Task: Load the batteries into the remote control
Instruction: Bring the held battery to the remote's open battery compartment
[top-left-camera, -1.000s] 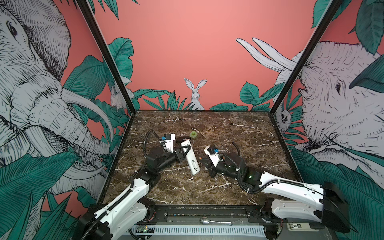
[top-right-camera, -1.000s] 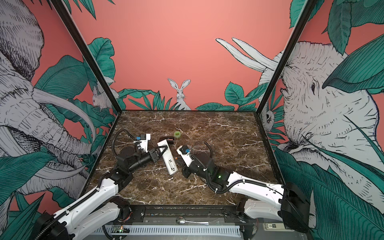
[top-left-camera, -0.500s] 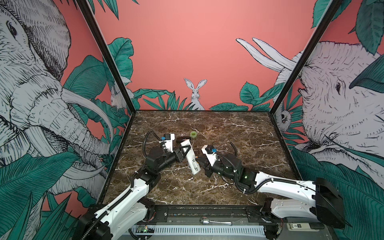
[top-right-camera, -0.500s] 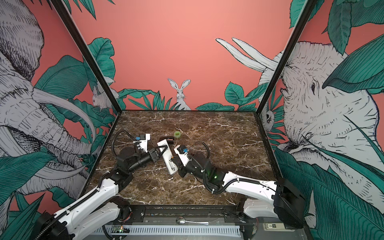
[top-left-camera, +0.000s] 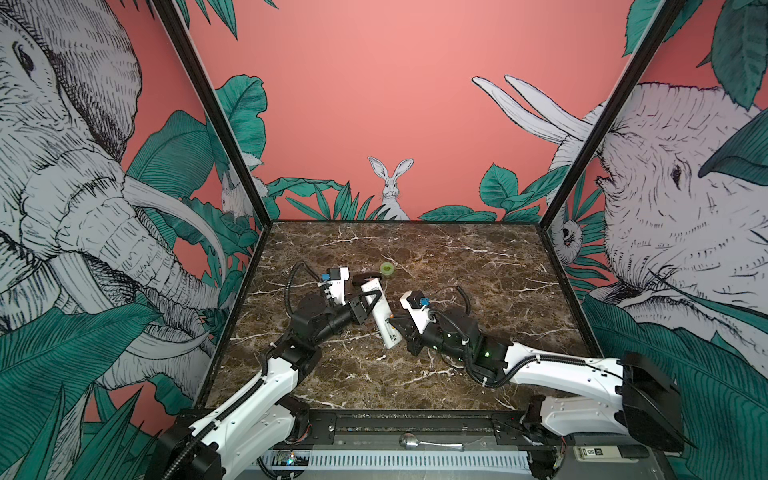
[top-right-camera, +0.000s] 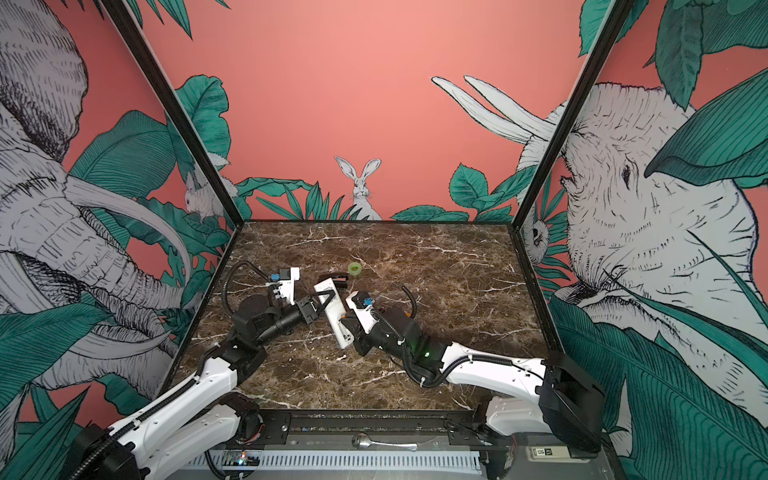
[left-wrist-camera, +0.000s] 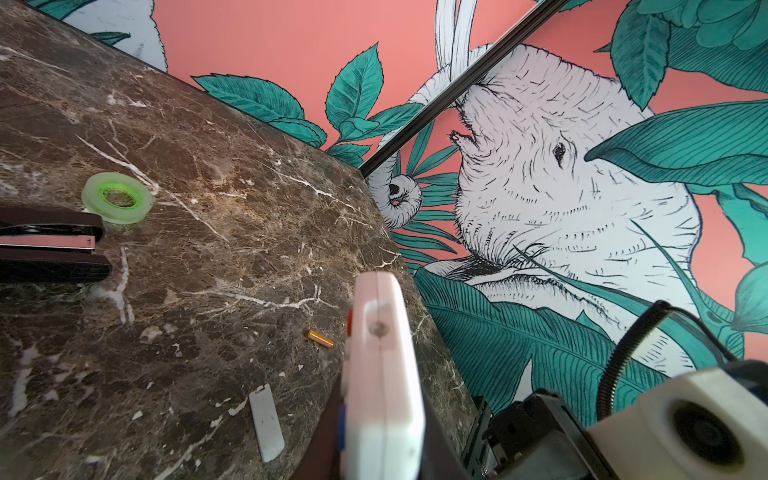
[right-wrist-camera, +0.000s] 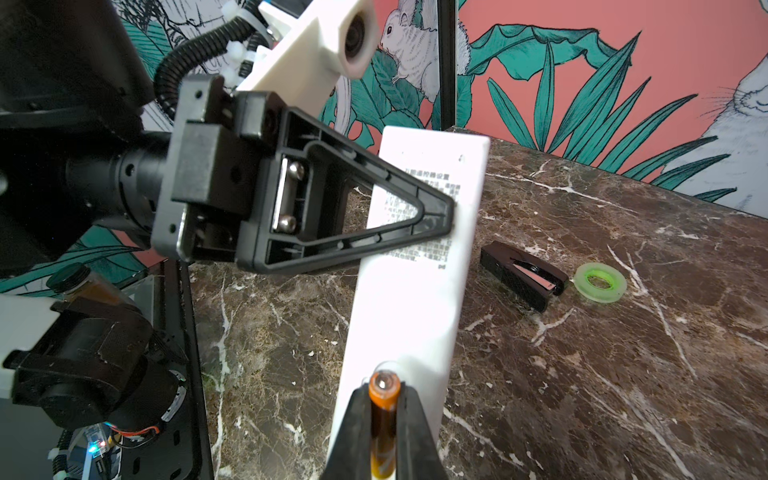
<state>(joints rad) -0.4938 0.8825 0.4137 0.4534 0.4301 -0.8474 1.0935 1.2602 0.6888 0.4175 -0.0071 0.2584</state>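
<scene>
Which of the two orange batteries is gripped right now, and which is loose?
The battery pinched in the right hand, its metal tip by the remote, is gripped. The other battery lies loose on the marble table.

Remote control (top-left-camera: 382, 320): long, slim, white; back with printed text showing; raised, tilted, above the tabletop's (top-left-camera: 457, 270) middle.
Batteries: two, small, orange, metal-ended. One battery (right-wrist-camera: 383, 409) held, tip seemingly at the remote's battery compartment; other battery (left-wrist-camera: 320, 338) lying loose on the tabletop.
</scene>
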